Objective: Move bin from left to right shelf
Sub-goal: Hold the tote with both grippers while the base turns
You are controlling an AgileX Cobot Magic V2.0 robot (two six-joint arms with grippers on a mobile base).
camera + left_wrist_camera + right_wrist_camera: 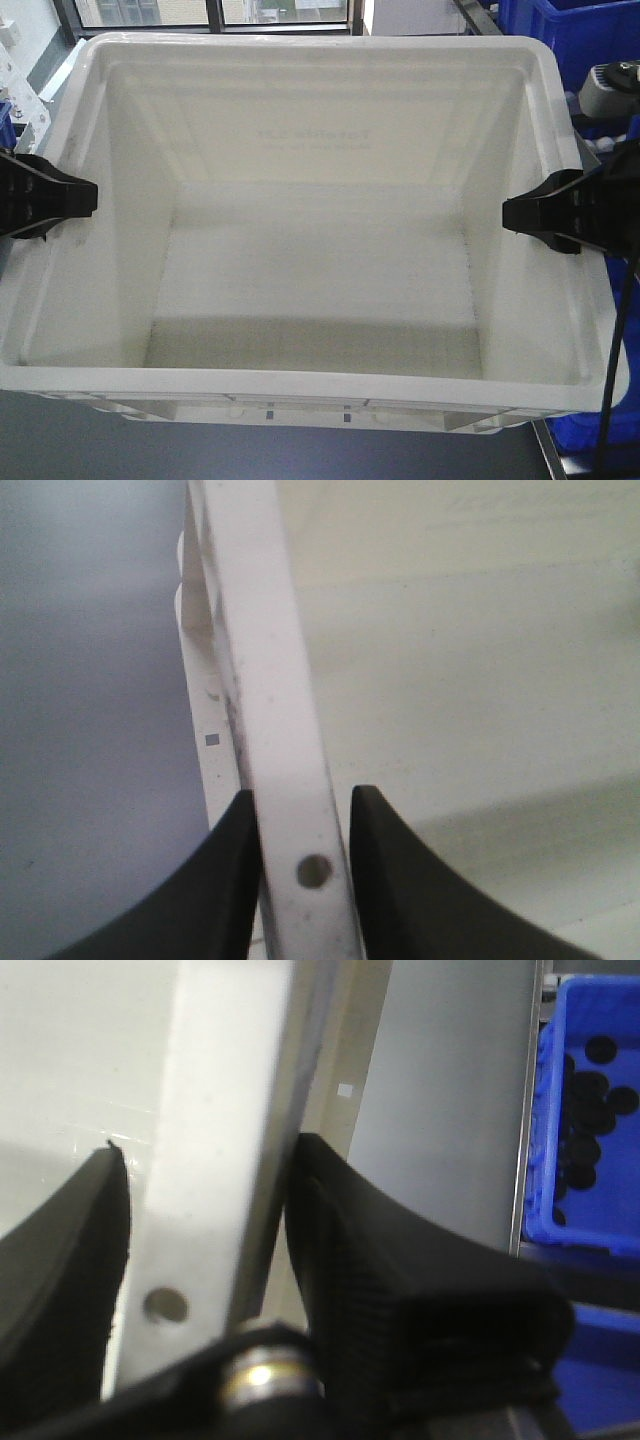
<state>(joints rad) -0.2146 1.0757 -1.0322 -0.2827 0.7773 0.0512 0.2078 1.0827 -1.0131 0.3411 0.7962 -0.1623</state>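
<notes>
From the front, the bin (320, 250) appears carried only by the left tool (85, 197) and right tool (515, 212), so uneven arm motion could twist it loose; the left wrist view shows just the tips clamped on its smooth rim (262, 660), which may slip; the right wrist view shows the same clamp, with a blue crate (580, 1232) near enough to bump.

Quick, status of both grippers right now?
Left gripper: closed, clamping the bin by its left rim.
Right gripper: closed, clamping the bin's right rim.
</notes>
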